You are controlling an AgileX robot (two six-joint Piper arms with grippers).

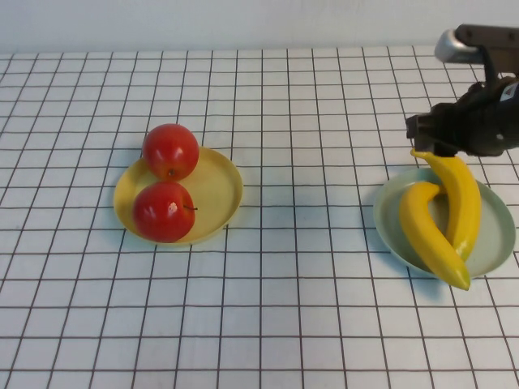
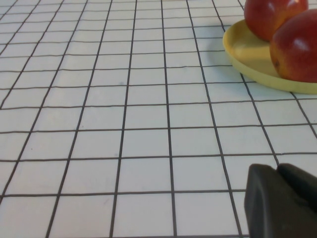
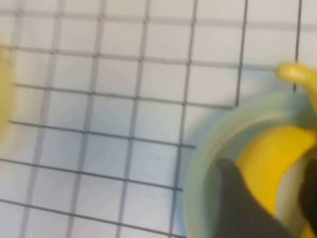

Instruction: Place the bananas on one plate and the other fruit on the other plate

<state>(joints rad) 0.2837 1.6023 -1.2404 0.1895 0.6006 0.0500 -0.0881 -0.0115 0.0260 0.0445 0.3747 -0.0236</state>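
Two red apples (image 1: 170, 151) (image 1: 164, 211) sit on the yellow plate (image 1: 219, 186) at the left. Both bananas (image 1: 458, 198) (image 1: 422, 227) lie crossed on the mint plate (image 1: 496, 237) at the right. My right gripper (image 1: 423, 134) hovers at the far tip of the longer banana. In the right wrist view its dark fingers (image 3: 233, 193) show over the other banana, half open, with a pale gap between them. My left gripper (image 2: 277, 171) is shut and empty, low over the table short of the yellow plate (image 2: 247, 54); it is outside the high view.
A white tablecloth with a black grid (image 1: 308, 267) covers the whole table. A wide stretch of bare cloth lies between the two plates and along the front. The pale wall runs along the far edge.
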